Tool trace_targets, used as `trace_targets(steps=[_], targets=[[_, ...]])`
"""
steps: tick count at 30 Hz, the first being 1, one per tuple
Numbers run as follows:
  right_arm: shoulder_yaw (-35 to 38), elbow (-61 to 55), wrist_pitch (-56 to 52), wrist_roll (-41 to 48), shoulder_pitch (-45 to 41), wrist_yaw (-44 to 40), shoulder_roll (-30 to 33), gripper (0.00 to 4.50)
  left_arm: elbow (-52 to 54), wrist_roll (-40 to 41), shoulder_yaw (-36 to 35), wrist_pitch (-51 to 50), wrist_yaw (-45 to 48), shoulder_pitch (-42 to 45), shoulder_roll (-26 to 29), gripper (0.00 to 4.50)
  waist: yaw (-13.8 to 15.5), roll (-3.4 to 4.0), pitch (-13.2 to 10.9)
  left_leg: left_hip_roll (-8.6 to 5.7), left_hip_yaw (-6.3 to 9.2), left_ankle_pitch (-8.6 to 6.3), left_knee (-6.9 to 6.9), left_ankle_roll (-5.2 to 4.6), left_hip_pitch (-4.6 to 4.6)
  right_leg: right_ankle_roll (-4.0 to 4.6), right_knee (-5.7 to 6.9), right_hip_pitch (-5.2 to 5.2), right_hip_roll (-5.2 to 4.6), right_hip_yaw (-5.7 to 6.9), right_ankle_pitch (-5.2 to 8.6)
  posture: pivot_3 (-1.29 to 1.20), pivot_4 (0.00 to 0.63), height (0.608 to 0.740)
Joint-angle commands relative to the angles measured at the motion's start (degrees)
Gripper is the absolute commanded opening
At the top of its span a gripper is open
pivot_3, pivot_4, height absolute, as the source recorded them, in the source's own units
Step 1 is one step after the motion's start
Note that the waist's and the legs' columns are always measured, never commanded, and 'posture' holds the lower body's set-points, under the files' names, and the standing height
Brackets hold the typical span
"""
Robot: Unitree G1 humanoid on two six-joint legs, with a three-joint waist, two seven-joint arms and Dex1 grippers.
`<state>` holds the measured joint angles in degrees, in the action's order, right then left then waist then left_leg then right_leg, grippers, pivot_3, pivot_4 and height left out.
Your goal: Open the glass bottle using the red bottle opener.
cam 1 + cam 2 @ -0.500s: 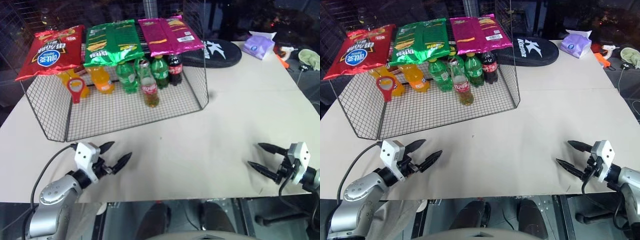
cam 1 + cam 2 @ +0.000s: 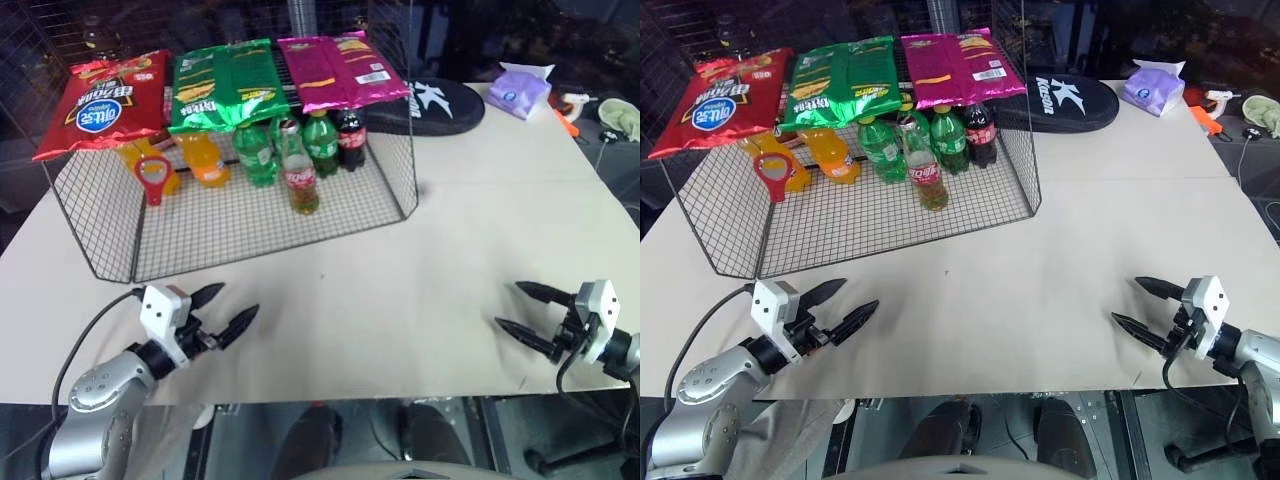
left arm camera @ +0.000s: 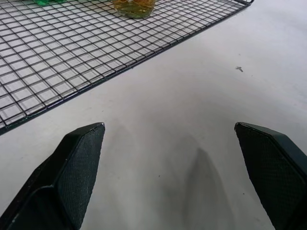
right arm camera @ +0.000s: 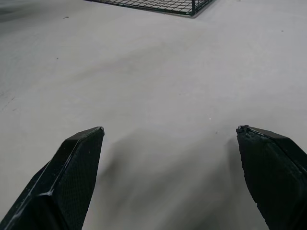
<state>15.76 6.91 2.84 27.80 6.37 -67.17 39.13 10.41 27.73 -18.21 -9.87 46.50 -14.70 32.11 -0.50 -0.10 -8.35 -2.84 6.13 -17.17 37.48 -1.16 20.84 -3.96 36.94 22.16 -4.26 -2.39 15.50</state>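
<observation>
Where the white desk (image 2: pixel 420 270) nears the lower edge of the frame, the left gripper (image 2: pixel 228 311) at lower left and the right gripper (image 2: pixel 517 310) at lower right both hover with fingers spread wide, holding nothing. Farther up, in the upper left, the wire basket (image 2: pixel 250 230) holds the glass bottle (image 2: pixel 299 170) upright near its middle, and the red bottle opener (image 2: pixel 152 178) hangs at its left side
</observation>
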Motion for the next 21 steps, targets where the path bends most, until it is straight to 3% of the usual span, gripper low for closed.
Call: trace_targets(steps=[1,10,16,21], targets=[[1.18,-0.91,0.6,0.89,0.0,-0.45,0.01,4.46,1.26,0.81,-1.65,0.37,0.0,0.38,0.52,4.5,-0.01,0.0,0.0,0.0,0.0,0.0,0.0,0.0,0.0,0.0,0.0,0.0,0.0,0.0,0.0,0.0,0.15,0.74],[0.33,-6.33,-0.75,4.87,0.2,-3.16,-1.06,4.46,1.23,1.78,-3.93,1.03,-2.93,3.06,-0.4,4.5,-0.01,0.0,0.0,0.01,0.0,0.01,0.0,0.02,0.0,0.0,0.0,0.0,0.01,0.0,0.0,0.0,0.15,0.74],[0.28,-23.35,-14.64,22.39,-1.64,-0.48,-2.81,4.46,-2.84,0.89,-8.01,1.63,-9.27,12.32,0.75,4.5,0.08,0.0,0.0,0.02,0.06,0.11,0.0,0.19,0.01,0.0,0.01,0.0,0.02,0.03,0.0,0.0,0.15,0.74],[-0.11,-30.37,-20.05,28.61,-6.47,4.61,-4.46,4.46,-7.55,-0.44,-10.4,1.72,-13.48,19.92,2.58,4.5,-0.03,-0.05,0.0,-0.02,0.05,0.13,0.0,0.23,0.02,-0.01,0.01,0.01,0.03,0.04,-0.01,0.0,0.15,0.74]])
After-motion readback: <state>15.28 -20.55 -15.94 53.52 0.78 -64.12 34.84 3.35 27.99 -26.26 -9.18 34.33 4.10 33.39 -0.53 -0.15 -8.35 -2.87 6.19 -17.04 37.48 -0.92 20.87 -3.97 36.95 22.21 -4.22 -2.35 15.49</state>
